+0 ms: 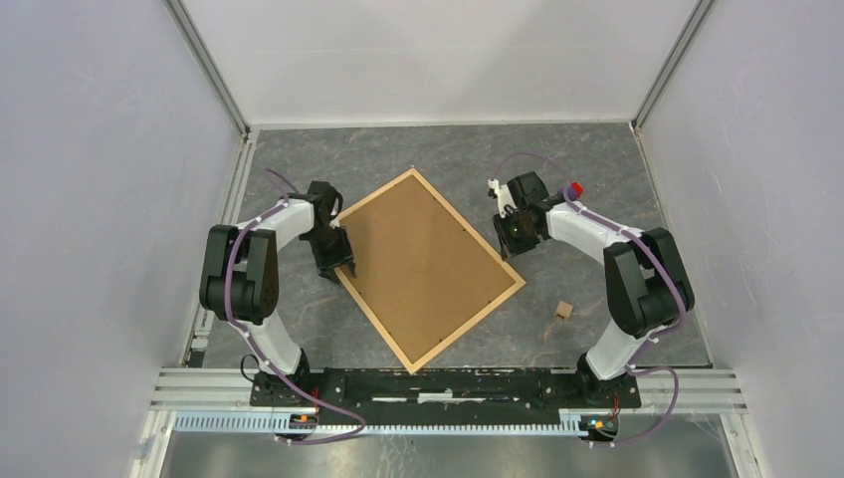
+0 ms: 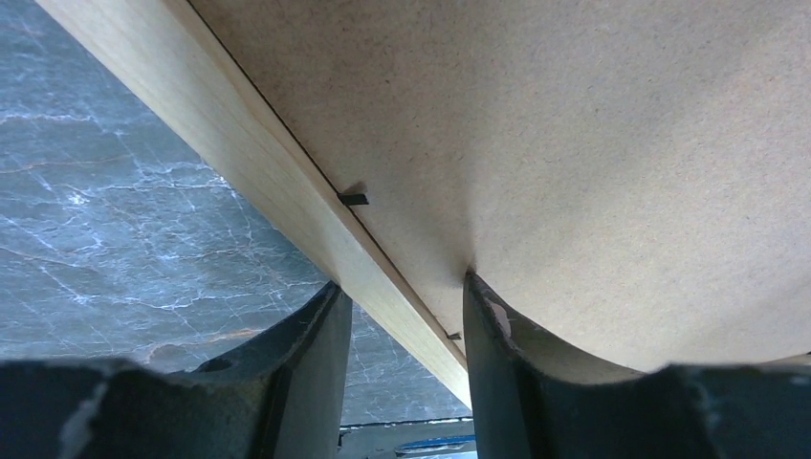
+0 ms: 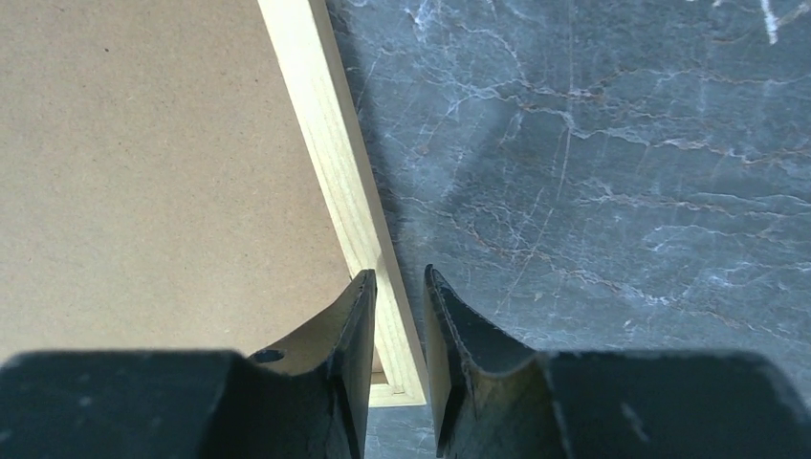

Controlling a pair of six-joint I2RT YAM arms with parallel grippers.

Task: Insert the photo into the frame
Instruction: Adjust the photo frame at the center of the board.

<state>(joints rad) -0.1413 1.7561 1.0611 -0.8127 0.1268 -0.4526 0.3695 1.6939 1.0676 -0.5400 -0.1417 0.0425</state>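
Observation:
The frame (image 1: 428, 264) lies back side up on the table, turned like a diamond, its brown board facing up inside thin light wood strips. My left gripper (image 1: 335, 267) stands over its left edge. In the left wrist view that gripper (image 2: 402, 282) is open, straddling the wood strip (image 2: 287, 182), with one finger (image 2: 493, 354) on the board. My right gripper (image 1: 506, 249) is at the right edge near a corner. In the right wrist view its jaws (image 3: 397, 273) stand narrow around the wood strip (image 3: 325, 124), still closing. The photo is hidden or out of view.
A small wooden block (image 1: 564, 311) lies on the grey marble table (image 1: 597, 169) right of the frame. A black retaining tab (image 2: 353, 199) sits at the board's edge. White enclosure walls stand on the left, right and far sides.

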